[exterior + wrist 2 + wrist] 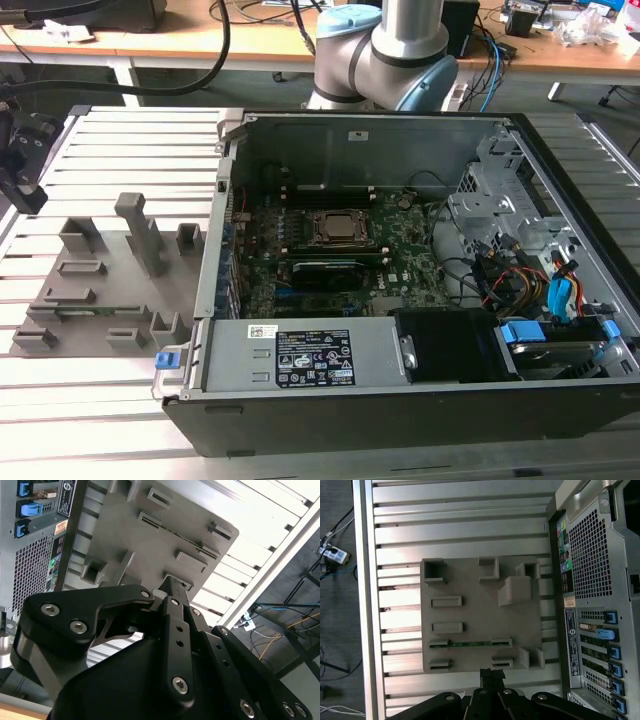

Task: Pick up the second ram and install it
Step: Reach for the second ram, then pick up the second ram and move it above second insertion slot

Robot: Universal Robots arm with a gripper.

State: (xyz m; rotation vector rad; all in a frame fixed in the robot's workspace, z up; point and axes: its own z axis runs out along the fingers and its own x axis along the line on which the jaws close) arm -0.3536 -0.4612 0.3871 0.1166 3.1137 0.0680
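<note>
The second ram point(470, 643) is a thin green strip standing on edge between two slot blocks of the grey fixture plate point(470, 580), beside the open computer case. In the exterior view the ram point(100, 311) lies near the plate's front edge. My gripper point(492, 674) hovers above the plate's edge, a short way off the ram, with its fingertips together and nothing between them. In the exterior view the gripper point(28, 190) hangs at the far left, above the slatted table. The second wrist view looks past the gripper point(172, 587) to the plate beyond.
The open computer case point(400, 400) with its green motherboard point(400, 265) stands at the exterior view's right of the plate. Several grey blocks, one a tall post point(140, 230), rise from the plate. The arm's base point(385, 50) is behind the case. The slatted table's edge point(362, 605) runs past the plate.
</note>
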